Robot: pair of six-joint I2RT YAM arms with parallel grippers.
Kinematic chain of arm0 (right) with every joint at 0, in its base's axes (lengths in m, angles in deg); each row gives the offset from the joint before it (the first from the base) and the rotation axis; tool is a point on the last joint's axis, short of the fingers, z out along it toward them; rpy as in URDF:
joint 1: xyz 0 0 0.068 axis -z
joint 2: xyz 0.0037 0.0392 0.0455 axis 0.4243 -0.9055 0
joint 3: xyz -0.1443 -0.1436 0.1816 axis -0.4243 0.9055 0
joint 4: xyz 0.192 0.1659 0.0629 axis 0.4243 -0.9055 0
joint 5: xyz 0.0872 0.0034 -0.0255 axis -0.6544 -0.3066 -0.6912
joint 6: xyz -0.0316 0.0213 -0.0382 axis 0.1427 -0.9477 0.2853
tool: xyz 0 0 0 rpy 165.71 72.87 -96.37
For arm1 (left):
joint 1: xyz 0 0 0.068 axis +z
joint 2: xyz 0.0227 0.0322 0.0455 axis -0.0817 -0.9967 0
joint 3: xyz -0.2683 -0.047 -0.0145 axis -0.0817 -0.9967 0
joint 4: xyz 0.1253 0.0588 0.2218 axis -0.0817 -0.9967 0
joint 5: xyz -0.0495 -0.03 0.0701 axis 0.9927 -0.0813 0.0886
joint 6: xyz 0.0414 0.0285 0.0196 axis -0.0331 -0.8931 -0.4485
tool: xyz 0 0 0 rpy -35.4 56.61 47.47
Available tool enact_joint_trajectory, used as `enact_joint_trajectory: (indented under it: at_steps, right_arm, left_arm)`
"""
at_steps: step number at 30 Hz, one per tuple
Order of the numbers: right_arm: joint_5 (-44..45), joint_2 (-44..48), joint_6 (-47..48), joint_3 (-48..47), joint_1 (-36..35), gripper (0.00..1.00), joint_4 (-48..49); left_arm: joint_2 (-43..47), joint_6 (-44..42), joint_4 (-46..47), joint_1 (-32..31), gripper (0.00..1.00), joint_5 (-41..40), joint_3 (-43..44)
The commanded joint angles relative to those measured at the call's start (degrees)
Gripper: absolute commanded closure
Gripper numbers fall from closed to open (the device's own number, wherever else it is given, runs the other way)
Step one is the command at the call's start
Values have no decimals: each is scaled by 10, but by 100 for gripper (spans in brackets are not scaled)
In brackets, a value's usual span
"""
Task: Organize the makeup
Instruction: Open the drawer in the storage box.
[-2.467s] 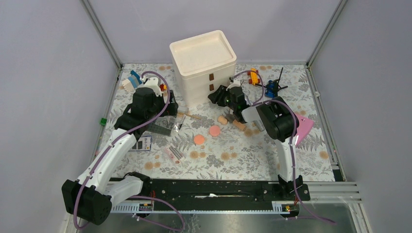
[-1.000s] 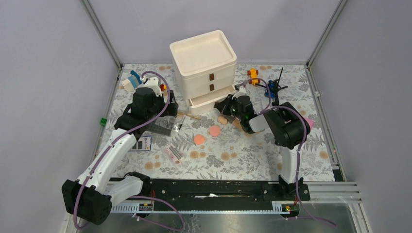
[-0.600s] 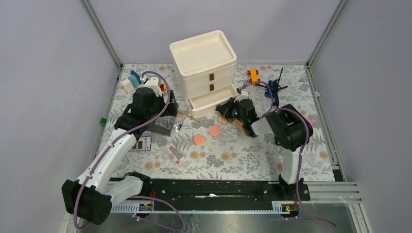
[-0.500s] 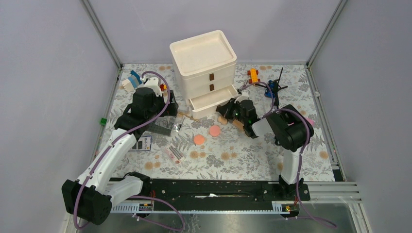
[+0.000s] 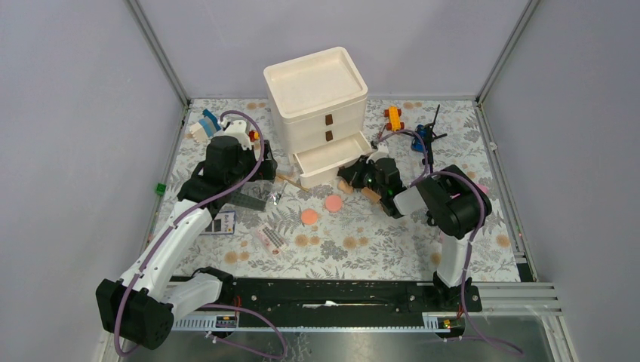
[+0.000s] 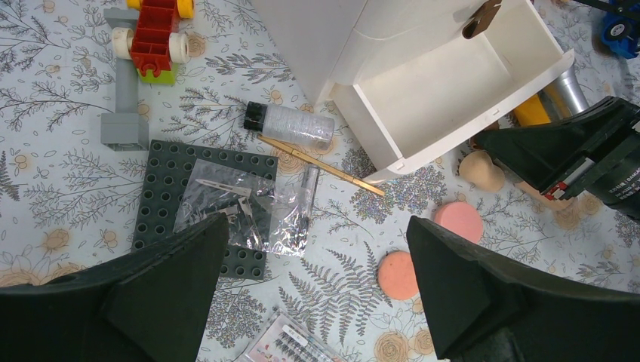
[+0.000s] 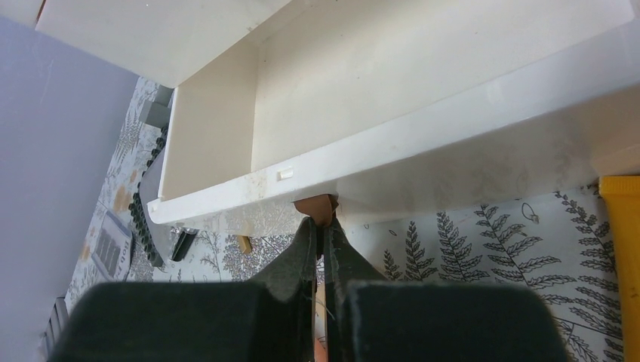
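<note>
Near 2 salmon-pink discs [image 6: 459, 221], left claw [image 6: 315, 230] gapes wide; right claw [image 7: 323, 226] pinches 1 drawer tab [image 7: 317, 207].

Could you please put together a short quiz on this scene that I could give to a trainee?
1. True or false: the bottom drawer of the white drawer unit is pulled out and empty.
2. What is the right gripper shut on? A) the drawer's brown pull tab; B) a toy car; C) a building brick.
3. Fill in: the left gripper hovers over the table with its jaws ____.
Key: 1 true; 2 A; 3 open.
</note>
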Motion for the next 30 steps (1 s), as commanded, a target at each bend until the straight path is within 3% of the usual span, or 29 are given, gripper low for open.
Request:
enact_joint_trajectory:
  at_steps: [1,30]
  right_arm:
    - [-5,19,14,15,-8,100,-25]
    - [36,87,14,73,-26,100,-51]
  left_arm:
    - [6,-7,20,0,1,6,5]
    - [9,-7,20,1,1,5,6]
